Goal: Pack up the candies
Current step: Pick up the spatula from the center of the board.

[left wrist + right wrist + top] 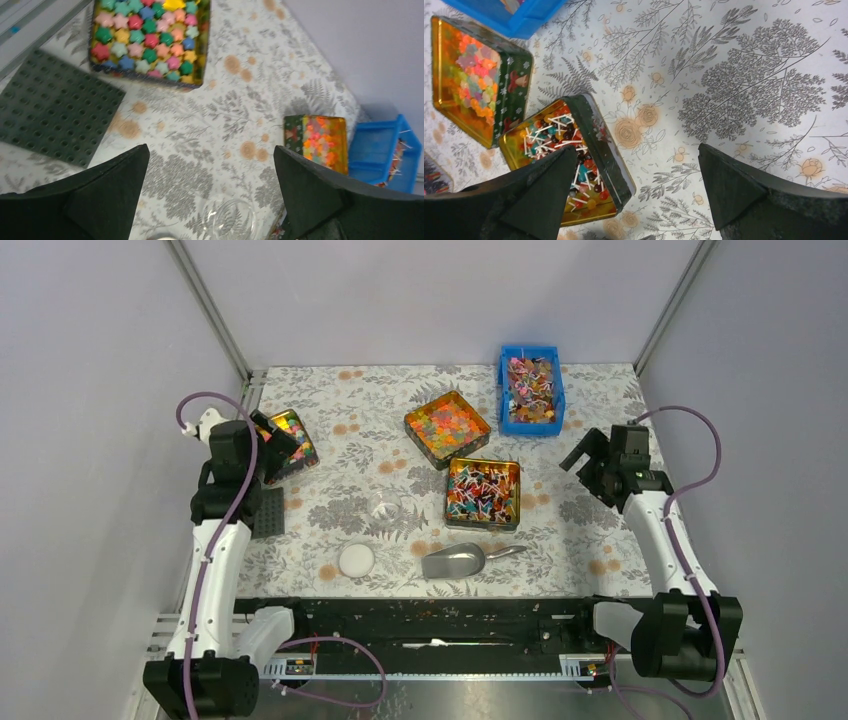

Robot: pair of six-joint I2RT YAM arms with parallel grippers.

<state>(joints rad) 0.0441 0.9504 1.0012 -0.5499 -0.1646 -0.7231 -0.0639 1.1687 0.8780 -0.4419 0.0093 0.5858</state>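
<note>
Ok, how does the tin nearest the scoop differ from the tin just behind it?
The near tin holds the candies, tiny red, orange and blue sweets with thin white ends; the far tin holds chunky orange, yellow and green pieces with no such ends. In the top view the near tin sits straight, while the far tin is turned cornerwise. Both are square, gold inside, dark outside and lidless.

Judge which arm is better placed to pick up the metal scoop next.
Right, probably. The scoop lies near the front edge, its handle pointing toward the right arm's side. The right gripper hovers open nearer to it, by the candies. The left gripper is open by the star-sweet tin, far left.
</note>
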